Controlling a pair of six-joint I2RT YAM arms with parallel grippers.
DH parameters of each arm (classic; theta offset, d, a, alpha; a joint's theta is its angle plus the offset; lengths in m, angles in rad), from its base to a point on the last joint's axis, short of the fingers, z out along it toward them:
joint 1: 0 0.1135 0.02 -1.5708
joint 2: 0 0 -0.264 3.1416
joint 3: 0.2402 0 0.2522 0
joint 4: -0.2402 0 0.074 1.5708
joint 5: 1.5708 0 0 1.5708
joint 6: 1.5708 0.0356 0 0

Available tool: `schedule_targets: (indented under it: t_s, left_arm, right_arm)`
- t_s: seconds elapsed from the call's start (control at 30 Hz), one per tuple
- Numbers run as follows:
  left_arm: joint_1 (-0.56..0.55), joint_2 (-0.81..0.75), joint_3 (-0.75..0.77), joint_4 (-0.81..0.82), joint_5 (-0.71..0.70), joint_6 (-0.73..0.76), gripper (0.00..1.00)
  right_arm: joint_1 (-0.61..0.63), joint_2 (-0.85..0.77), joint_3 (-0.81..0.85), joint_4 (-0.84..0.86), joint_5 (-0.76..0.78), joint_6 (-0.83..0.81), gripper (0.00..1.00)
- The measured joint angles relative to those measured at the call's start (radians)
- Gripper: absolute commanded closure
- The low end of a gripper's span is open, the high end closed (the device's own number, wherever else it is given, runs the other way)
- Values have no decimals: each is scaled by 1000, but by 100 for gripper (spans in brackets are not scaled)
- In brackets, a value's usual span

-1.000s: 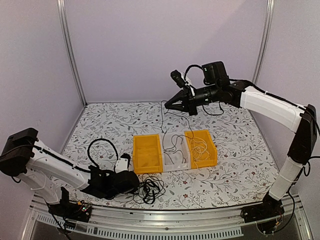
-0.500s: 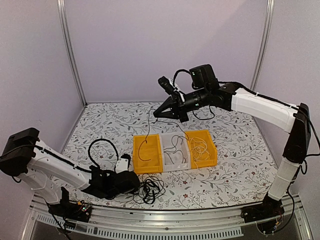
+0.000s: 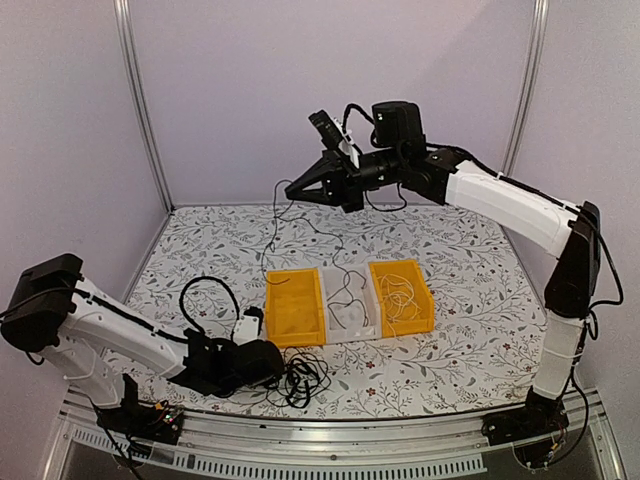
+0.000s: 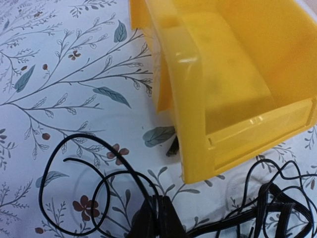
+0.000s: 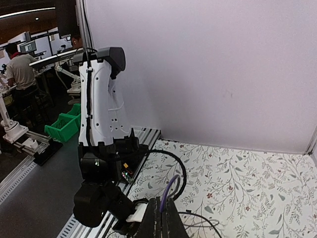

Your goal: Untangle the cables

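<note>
I see the right gripper (image 3: 292, 192) raised high over the far side of the table (image 3: 480, 330), fingers clenched on a thin black cable (image 3: 273, 232). The strand's long axis runs nearly straight down from the fingertips, and its lower end drops into the left yellow bin (image 3: 294, 312). A second stretch slants away to the right and down toward the clear middle bin (image 3: 350, 312). The right yellow bin (image 3: 402, 297) holds a loose coil of pale cable (image 3: 400, 295).

On the right wrist camera the gripper (image 5: 161, 215) shows its fingers pressed together, with a cable arching up and away from them.

My left gripper (image 3: 280, 367) lies low at the near edge, just in front of the left yellow bin. It is clamped on the black cable tangle (image 3: 303, 375), which sprawls flat on the table. From the left wrist, the fingertips (image 4: 157, 218) pinch a black strand. One loop (image 4: 89, 188) curls out to the left, and the knotted mass (image 4: 275, 210) lies to the right, beside the yellow bin's corner (image 4: 198, 163).
</note>
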Motion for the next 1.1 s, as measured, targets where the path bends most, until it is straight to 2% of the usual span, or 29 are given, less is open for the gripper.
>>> schedule_targets:
  t_s: [0.27, 0.43, 0.73, 1.1]
  left_arm:
    - [0, -3, -2, -6, 0, -8, 100]
    - [0, 2, 2, -7, 0, -2, 100]
    - [0, 4, 6, -13, 0, -2, 100]
    - [0, 4, 6, -14, 1, -2, 100]
  right_arm:
    - [-53, -9, -400, 59, 2, -16, 100]
    - [-145, -84, -542, 104, 13, -15, 100]
    - [-211, -198, -601, 118, 105, -63, 100]
    - [-330, -297, -647, 82, 127, -81, 100]
